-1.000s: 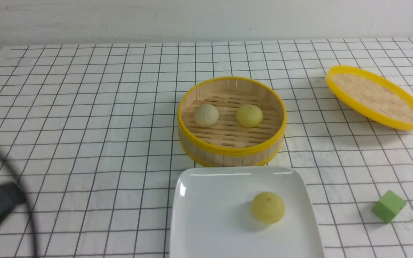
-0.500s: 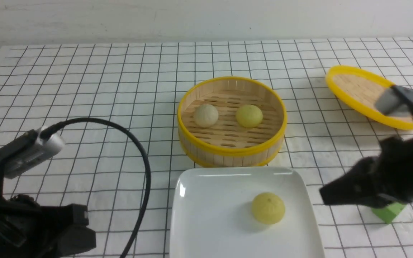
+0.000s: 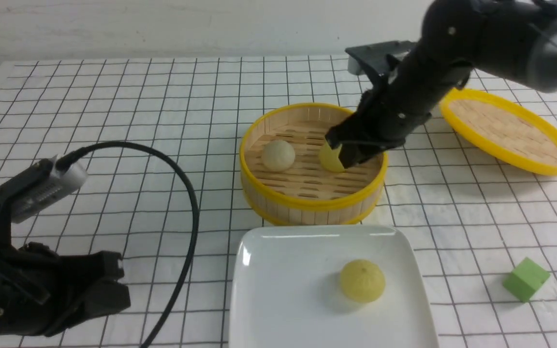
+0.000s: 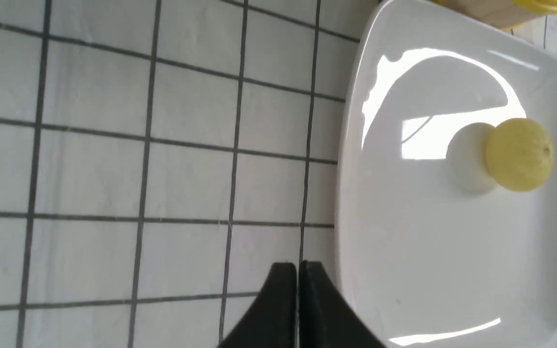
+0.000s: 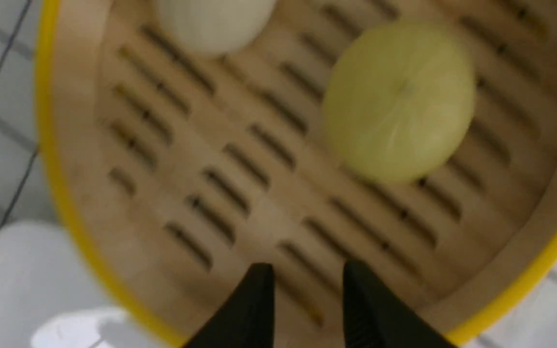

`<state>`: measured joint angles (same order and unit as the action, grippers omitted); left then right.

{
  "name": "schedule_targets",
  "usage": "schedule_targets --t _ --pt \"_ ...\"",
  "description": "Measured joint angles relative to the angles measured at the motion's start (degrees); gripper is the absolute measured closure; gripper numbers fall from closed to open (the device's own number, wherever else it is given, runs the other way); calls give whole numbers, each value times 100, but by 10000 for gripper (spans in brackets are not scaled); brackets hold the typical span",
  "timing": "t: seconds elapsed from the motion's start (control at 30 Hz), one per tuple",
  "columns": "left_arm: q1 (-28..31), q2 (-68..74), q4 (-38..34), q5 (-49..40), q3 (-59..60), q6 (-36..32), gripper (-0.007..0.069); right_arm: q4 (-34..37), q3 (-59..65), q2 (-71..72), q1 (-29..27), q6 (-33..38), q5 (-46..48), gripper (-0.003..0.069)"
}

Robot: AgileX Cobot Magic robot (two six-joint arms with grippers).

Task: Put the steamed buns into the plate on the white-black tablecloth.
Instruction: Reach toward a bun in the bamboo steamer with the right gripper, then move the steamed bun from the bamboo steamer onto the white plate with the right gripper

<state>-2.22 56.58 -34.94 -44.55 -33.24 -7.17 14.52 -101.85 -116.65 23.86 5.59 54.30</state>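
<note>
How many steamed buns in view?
3: one yellow-green bun on the plate; beige bun and second yellow-green bun in the steamer, the latter partly behind the right gripper.

No legible text or markings.

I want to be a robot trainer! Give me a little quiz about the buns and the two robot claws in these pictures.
1. Count: how many buns are in the bamboo steamer, and how many are on the plate?
2. Pick one: which has its jaws apart? A the left gripper; B the right gripper; C both.
3. True or false: the right gripper already holds a bun.

Key
1. Two in the steamer, the beige bun and the yellow-green bun; one on the plate, the third bun.
2. B.
3. False: its jaws are empty, above the steamer floor.
</note>
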Motion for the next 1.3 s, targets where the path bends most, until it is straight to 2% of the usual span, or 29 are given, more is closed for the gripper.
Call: schedule_targets --t 0.03,0.1,0.17,0.27,0.37,0.4,0.43,0.5,0.53,0.7,0.83,0.9,1.0,1.13,1.3 --pt "0 0 0 14 0 -5 577 -250 -476 -396 0 -171 63 370" --pt "0 0 0 18 0 -5 571 -527 -1049 -793 0 -304 116 305" --pt "0 0 0 35 0 -5 568 -650 -1474 -1190 0 -316 148 260" --pt "0 0 0 36 0 -5 564 -668 -1742 -1474 0 -316 148 246" --pt "0 0 0 59 0 -5 558 -675 -1839 -1687 0 -433 152 358" --pt "0 0 0 66 0 -5 557 -687 -1852 -1688 0 -438 152 426" --pt "0 0 0 71 0 -5 557 -694 -1852 -1688 0 -438 152 440" --pt "0 0 0 79 0 -5 552 -754 -1866 -1594 18 -417 257 615" --pt "0 0 0 79 0 -5 552 -766 -1866 -1525 25 -412 355 636" --pt "0 0 0 84 0 -5 547 -759 -1831 -596 122 -377 1460 644" --pt "0 0 -7 107 0 -5 538 -391 -1578 188 210 -470 1577 644" --pt "0 0 -1 114 0 -5 536 -113 -825 864 464 -603 1586 641" --pt "0 0 5 109 0 -5 535 -89 -42 1300 833 -684 1616 639" --pt "0 0 102 118 0 -5 533 -390 1729 1924 1559 -1149 1349 638" --pt "0 0 118 118 0 254 518 -617 3039 2379 2010 -1493 848 634"
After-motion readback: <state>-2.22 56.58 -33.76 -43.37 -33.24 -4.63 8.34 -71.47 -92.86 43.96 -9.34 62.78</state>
